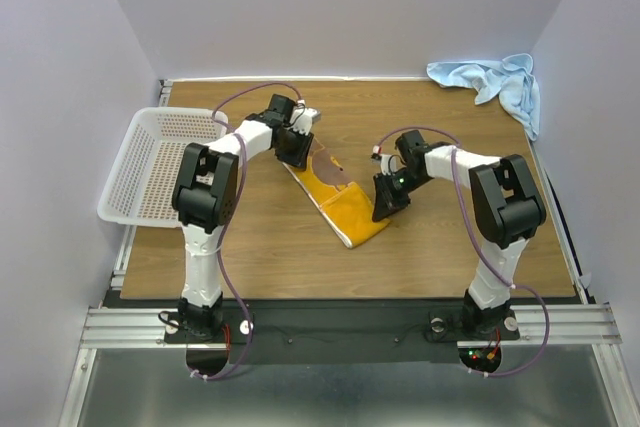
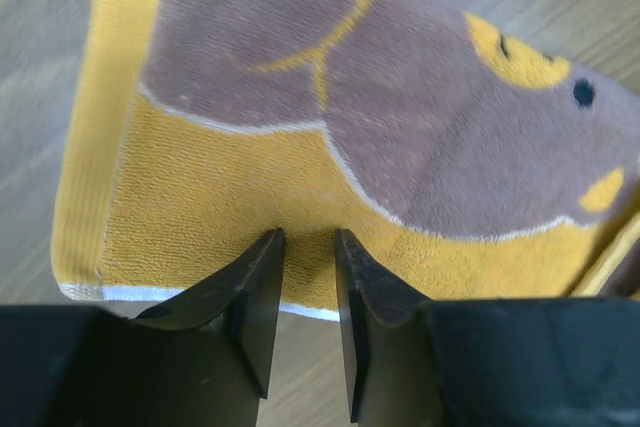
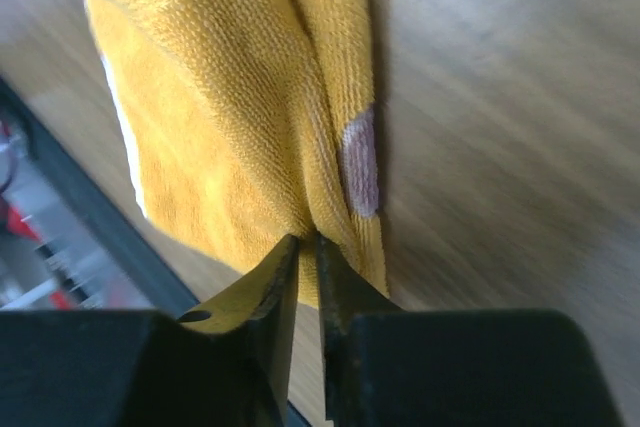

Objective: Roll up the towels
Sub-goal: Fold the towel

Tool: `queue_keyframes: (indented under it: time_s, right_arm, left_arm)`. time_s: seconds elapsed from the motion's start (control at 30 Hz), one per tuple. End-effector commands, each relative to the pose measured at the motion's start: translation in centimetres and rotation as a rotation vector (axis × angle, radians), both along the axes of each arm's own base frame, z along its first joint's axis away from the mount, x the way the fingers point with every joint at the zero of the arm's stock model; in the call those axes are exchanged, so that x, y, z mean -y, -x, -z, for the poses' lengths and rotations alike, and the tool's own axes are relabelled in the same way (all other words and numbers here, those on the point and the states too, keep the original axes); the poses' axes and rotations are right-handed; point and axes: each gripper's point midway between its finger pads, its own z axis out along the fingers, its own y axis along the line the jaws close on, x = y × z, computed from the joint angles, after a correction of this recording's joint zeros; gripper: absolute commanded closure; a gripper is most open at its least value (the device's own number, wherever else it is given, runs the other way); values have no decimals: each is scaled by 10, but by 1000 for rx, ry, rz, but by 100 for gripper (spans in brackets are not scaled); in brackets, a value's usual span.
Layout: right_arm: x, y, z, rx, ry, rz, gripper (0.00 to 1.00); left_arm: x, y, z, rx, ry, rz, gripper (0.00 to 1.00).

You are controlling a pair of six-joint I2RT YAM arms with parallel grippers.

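The white perforated basket (image 1: 155, 167) sits at the tabletop's (image 1: 450, 257) left edge, partly hanging over it. Both towels lie outside the basket, on the wood.

The mustard-yellow towel (image 1: 345, 209) lies to the right of the basket, near the middle of the tabletop. It is a long strip running diagonally, with its far end closer to the basket and its near end further right. The brown print covers the end closer to the basket. The light blue towel (image 1: 495, 82) is crumpled well to the right of the basket, in the far right corner.

The left end effector (image 1: 297, 147) is just right of the basket's far right corner, over the yellow towel's far end. In the left wrist view, this end effector (image 2: 308, 239) has its jaws parted by a narrow gap. Its tips are at the towel's (image 2: 250, 187) white-trimmed long edge, and the flat cloth shows through the gap. I cannot tell whether the tips press on the cloth.

The right end effector (image 1: 388, 202) is further right of the basket, at the right long edge of the yellow towel's nearer half. In the right wrist view, this end effector (image 3: 308, 242) is almost fully closed. It pinches a fold of the yellow towel (image 3: 230, 107), which is drawn up into a ridge between the fingers.
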Motion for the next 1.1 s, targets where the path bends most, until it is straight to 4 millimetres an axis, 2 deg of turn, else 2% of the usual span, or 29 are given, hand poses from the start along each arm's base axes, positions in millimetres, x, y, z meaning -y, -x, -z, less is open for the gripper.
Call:
queue_keyframes:
  time_s: [0.0, 0.1, 0.13, 0.17, 0.23, 0.3, 0.4, 0.47, 0.5, 0.57, 0.6, 0.63, 0.7, 0.73, 0.77, 0.8, 0.83, 0.87, 0.93, 1.0, 1.03, 1.07]
  right_arm:
    - [-12, 28, -1, -94, -93, -9, 84]
    - [-21, 44, -7, -117, -158, -35, 83]
    - [-25, 48, -10, -145, -174, -14, 82]
    - [-28, 58, -9, -167, -188, -22, 80]
    - [-37, 61, -21, -154, -251, -41, 75]
    - [-41, 55, -38, -109, -284, -52, 74]
    - [-45, 42, -68, -7, -331, -67, 74]
    - [-49, 31, -104, 103, -390, -68, 74]
    - [-50, 28, -120, 162, -410, -68, 73]
    - [-53, 22, -131, 205, -430, -57, 69]
    - [-55, 13, -133, 232, -437, -37, 68]
    - [-58, 8, -127, 219, -435, -34, 68]
    - [-63, 0, -121, 192, -437, -24, 68]
    - [-67, -5, -120, 186, -442, -28, 68]
    - [-71, -7, -116, 173, -442, -33, 68]
    - [-75, -11, -104, 147, -430, -30, 68]
    - [-79, -11, -100, 133, -435, -36, 68]
    - [-85, -13, -99, 133, -439, -47, 68]
    - [-89, -15, -79, 77, -423, -31, 69]
    - [-88, -22, -60, 81, -388, -17, 71]
    - [-87, -24, -44, 63, -365, -10, 71]
    - [-86, -26, -37, 59, -354, -2, 71]
  left_arm:
    - [19, -30, -15, 65, 35, 45, 62]
    - [31, -47, -10, 83, 39, 71, 64]
    - [41, -54, -10, 90, 53, 91, 65]
    - [45, -58, -11, 97, 59, 101, 65]
    - [57, -69, -17, 115, 84, 120, 64]
    - [63, -77, -23, 138, 100, 125, 59]
    - [66, -87, -54, 207, 135, 137, 43]
    - [66, -92, -95, 301, 183, 149, 33]
    - [63, -89, -122, 343, 210, 137, 29]
    - [58, -88, -151, 401, 249, 112, 17]
    - [53, -93, -173, 466, 286, 97, 3]
    - [47, -81, -192, 484, 323, 75, 1]
    - [35, -80, -222, 583, 376, 54, 1]
    - [28, -63, -228, 589, 389, 49, 1]
    - [24, -60, -238, 629, 402, 49, 1]
    - [19, -55, -245, 655, 405, 47, 1]
    - [11, -44, -256, 691, 410, 49, 1]
    - [8, -38, -260, 702, 411, 51, 1]
    - [-1, -17, -268, 723, 413, 72, 1]
    - [-4, 3, -267, 735, 397, 140, 1]
    - [-7, 19, -280, 813, 358, 222, 1]
    - [-5, 34, -262, 785, 351, 274, 1]
